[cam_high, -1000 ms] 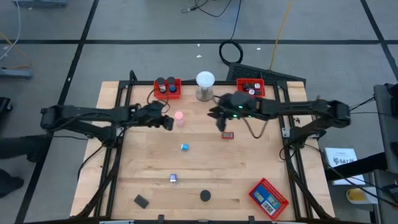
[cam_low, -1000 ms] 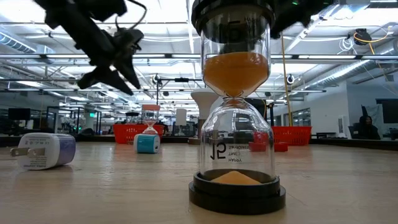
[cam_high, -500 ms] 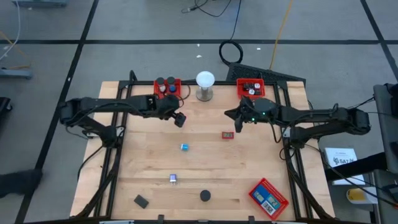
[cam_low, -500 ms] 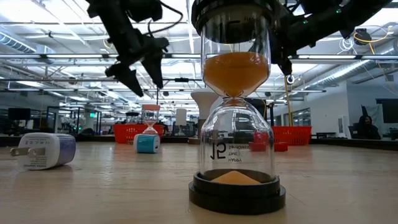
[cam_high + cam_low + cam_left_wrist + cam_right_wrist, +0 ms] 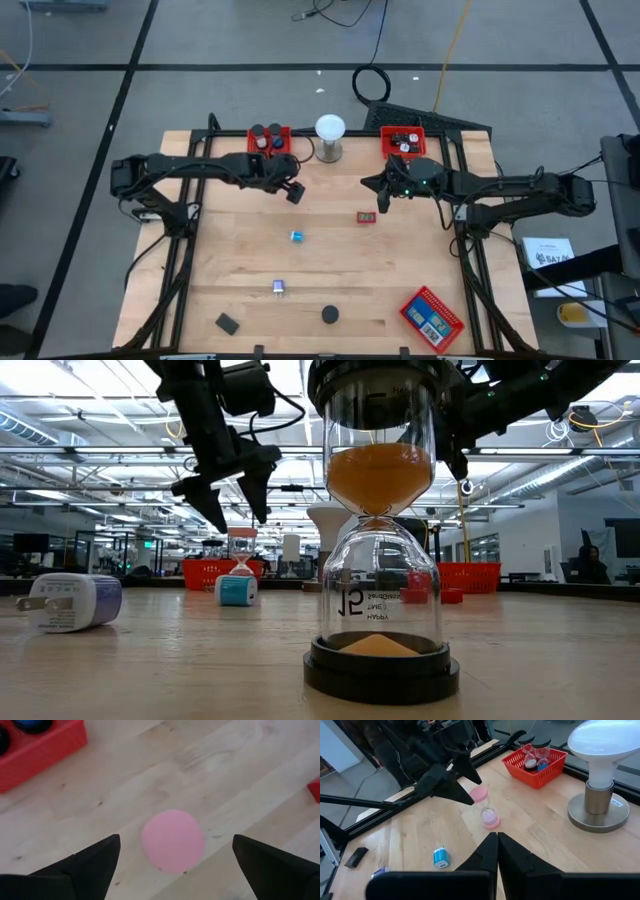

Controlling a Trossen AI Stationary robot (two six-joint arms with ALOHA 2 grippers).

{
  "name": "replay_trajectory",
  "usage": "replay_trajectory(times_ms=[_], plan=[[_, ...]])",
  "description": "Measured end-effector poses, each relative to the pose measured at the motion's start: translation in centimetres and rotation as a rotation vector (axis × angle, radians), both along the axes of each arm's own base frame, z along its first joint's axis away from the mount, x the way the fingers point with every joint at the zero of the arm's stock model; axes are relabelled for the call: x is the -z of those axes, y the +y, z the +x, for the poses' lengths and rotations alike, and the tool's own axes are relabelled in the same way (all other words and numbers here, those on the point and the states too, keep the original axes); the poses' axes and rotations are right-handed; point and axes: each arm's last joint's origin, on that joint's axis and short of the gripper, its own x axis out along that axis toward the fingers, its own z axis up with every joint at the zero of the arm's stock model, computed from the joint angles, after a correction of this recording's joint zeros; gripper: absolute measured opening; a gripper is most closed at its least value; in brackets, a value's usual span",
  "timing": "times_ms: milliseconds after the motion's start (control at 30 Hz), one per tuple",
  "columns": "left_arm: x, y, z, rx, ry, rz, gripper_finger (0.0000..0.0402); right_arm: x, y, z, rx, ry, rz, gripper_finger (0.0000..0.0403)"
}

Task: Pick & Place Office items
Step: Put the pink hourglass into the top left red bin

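High view. Wooden table (image 5: pixel 330 270). Left gripper (image 5: pixel 293 192) above the pink sand timer, which it hides here, in front of the left red tray (image 5: pixel 270 142); fingers spread wide, holding nothing. Right gripper (image 5: pixel 380 200) in front of the right red tray (image 5: pixel 403 142); fingers pressed together, empty. White globe lamp (image 5: pixel 329 137) between the two trays. Loose on the table: small red item (image 5: pixel 366 217), blue-and-white item (image 5: pixel 297 236), plug adapter (image 5: pixel 279 288), black disc (image 5: pixel 329 315), black block (image 5: pixel 228 323). Third red tray (image 5: pixel 432 314) at the near right corner.

Low view. Black-capped sand timer (image 5: pixel 380 530) with orange sand, closest to the camera. Plug adapter on its side at left. Left gripper's open fingers point down over the pink sand timer (image 5: pixel 241 555) far back.

Left wrist view. Pink cap of the timer centred between the two wide-apart fingers (image 5: pixel 90 862), not touched.

Right wrist view. Closed fingers in the foreground; the pink timer stands upright on the table beneath the left gripper, near the tray holding other timers.
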Motion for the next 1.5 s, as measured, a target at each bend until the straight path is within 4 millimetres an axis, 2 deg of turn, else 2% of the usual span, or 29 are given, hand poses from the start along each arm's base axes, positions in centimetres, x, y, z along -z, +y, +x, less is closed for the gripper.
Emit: replay_trajectory(times_ms=[200,367,533,800,900,1000,1167,1267,1400,1500], plan=[[0.2,0.6,0.1,-0.004,0.0,0.011,0.039,0.0,0.0,0.0,0.0,0.0,0.0,0.0001],[1.6,0.8,0.7,0.03,0.044,0.001,0.0382,0.0,0.0,0.0,0.0,0.0,0.0,0.0002],[2.3,0.6,1.0,0.04,0.066,-0.02,0.0332,-0.1,0.0,0.0,0.0,-0.009,-0.001,0.0001],[2.1,0.5,0.9,0.057,0.069,-0.02,0.0215,-0.2,0.0,0.1,-0.001,-0.015,-0.006,0.0001],[1.8,0.8,0.4,0.064,0.081,-0.024,0.0201,-0.2,0.0,0.1,-0.003,-0.014,-0.01,0.0001],[0.3,2.0,-1.0,0.048,0.066,-0.021,0.0201,-0.2,0.0,0.1,-0.003,-0.014,-0.011,0.0001],[-3.2,5.3,-4.9,-0.072,-0.007,0.027,0.0201,-0.2,0.0,0.1,-0.003,-0.013,-0.013,0.0001],[-4.6,7.1,-6.8,-0.14,-0.048,0.07,0.0201,-0.2,0.0,0.1,-0.004,-0.014,-0.013,0.0001],[-4.6,9.2,-8.0,-0.184,-0.036,0.101,0.0201,-0.2,0.0,0.1,-0.004,-0.014,-0.013,0.0001],[-4.0,10.6,-7.7,-0.194,-0.048,0.13,0.0201,-0.2,0.0,0.1,-0.004,-0.014,-0.013,0.0001]])
